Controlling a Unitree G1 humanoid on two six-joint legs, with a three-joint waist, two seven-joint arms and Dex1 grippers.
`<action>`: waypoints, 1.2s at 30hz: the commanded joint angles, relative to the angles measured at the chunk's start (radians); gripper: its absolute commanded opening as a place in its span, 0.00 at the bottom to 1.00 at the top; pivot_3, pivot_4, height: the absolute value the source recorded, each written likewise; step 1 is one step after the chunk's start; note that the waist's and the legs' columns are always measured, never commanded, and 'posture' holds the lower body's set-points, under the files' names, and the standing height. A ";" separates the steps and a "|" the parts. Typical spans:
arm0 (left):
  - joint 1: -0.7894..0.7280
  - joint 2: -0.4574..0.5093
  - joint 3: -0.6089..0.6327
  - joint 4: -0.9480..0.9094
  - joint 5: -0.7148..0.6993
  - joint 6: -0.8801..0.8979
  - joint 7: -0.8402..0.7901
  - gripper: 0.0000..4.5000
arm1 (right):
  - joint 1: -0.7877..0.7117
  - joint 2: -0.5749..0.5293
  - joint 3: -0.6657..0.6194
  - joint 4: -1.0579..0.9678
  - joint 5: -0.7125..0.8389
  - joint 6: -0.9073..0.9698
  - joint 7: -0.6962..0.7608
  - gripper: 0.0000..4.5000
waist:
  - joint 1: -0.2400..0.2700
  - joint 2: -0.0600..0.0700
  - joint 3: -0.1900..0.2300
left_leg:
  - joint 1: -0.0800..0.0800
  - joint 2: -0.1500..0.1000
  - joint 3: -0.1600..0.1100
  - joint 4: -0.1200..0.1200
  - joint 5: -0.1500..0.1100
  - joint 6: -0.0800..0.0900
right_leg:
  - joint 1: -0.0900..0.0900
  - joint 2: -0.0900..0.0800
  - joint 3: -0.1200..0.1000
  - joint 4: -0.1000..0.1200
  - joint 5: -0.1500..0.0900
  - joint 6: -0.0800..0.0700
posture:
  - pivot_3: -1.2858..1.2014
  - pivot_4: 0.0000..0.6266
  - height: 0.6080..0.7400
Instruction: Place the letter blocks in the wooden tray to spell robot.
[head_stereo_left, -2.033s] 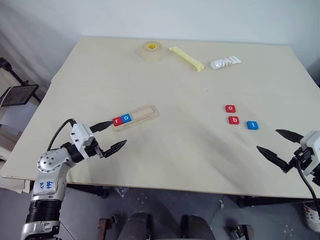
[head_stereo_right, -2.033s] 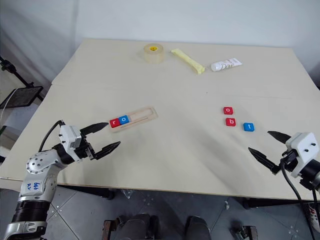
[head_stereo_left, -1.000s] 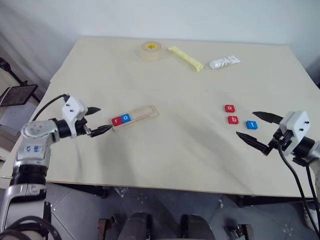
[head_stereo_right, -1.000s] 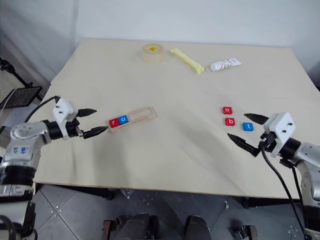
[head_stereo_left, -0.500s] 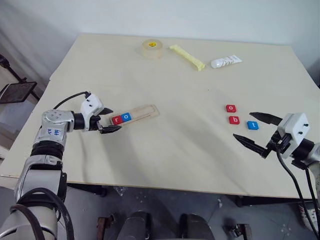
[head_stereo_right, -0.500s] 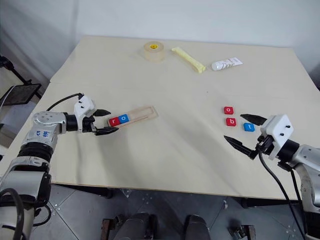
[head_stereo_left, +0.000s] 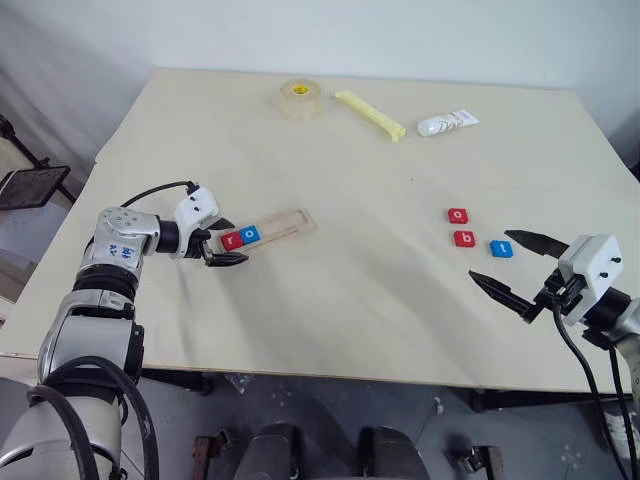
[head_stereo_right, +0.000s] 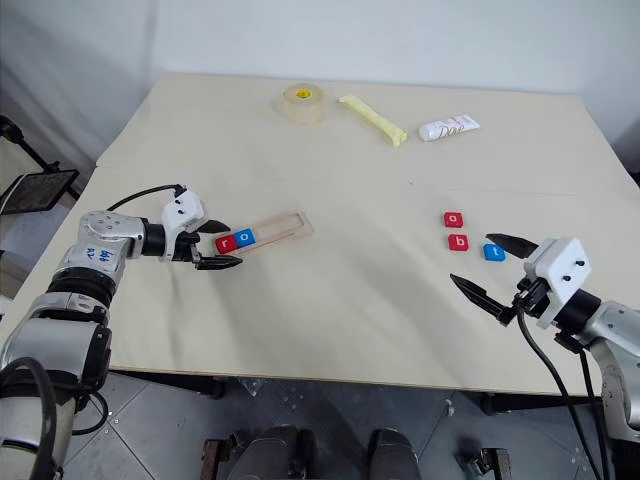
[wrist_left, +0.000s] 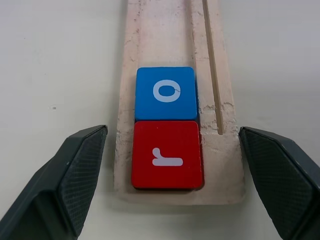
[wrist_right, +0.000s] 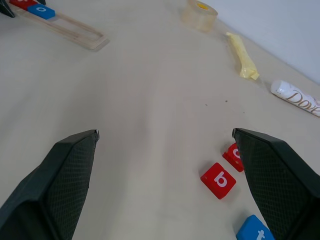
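Two letter blocks sit in the wooden tray (head_stereo_left: 268, 229) at the left of the table (head_stereo_left: 330, 300); three others lie loose at the right.

The tray is a long narrow strip of pale wood with a thin groove, lying at a slant. At its near end sit the red r block (wrist_left: 167, 155) and, touching it, the blue o block (wrist_left: 165, 93); the rest of the tray is bare. The left gripper (head_stereo_left: 225, 243) is at this end with jaws apart, one finger on each side of the tray. The right gripper (head_stereo_left: 519, 265) hangs over the near right part of the table, jaws wide apart and holding nothing. Just beyond it lie the blue t block (head_stereo_left: 502, 248), the red b block (head_stereo_left: 465, 239) and the red o block (head_stereo_left: 458, 215), close together. At the far edge stand a roll of tape (head_stereo_left: 297, 97), a yellow packet (head_stereo_left: 370, 114) and a white tube (head_stereo_left: 447, 123), well apart from the blocks.
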 joint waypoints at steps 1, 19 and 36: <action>0.010 0.011 -0.067 0.030 0.089 0.010 0.001 0.91 | -0.005 0.005 -0.011 -0.017 0.004 -0.012 -0.012 1.00 | 0.000 0.000 0.000 | 0.000 0.000 0.000 0.000 0.000 0.000 | 0.000 0.000 0.000 0.000 0.000 0.000 | 0.52 0.24 1.00; -0.024 -0.080 -0.032 -0.172 0.015 0.095 -0.047 0.76 | -0.043 -0.002 0.012 0.013 -0.008 -0.018 -0.008 1.00 | 0.007 -0.001 0.000 | -0.002 -0.001 -0.002 0.008 -0.001 0.001 | 0.001 -0.001 0.001 0.001 0.000 0.000 | 0.52 0.24 1.00; 0.113 -0.323 -0.230 -0.796 0.052 0.453 0.001 0.76 | 0.107 -0.003 -0.060 0.020 -0.016 -0.069 0.011 1.00 | 0.009 -0.002 0.001 | -0.005 -0.001 -0.002 0.007 -0.001 0.002 | -0.001 -0.001 0.001 0.001 0.000 0.000 | 0.52 0.24 1.00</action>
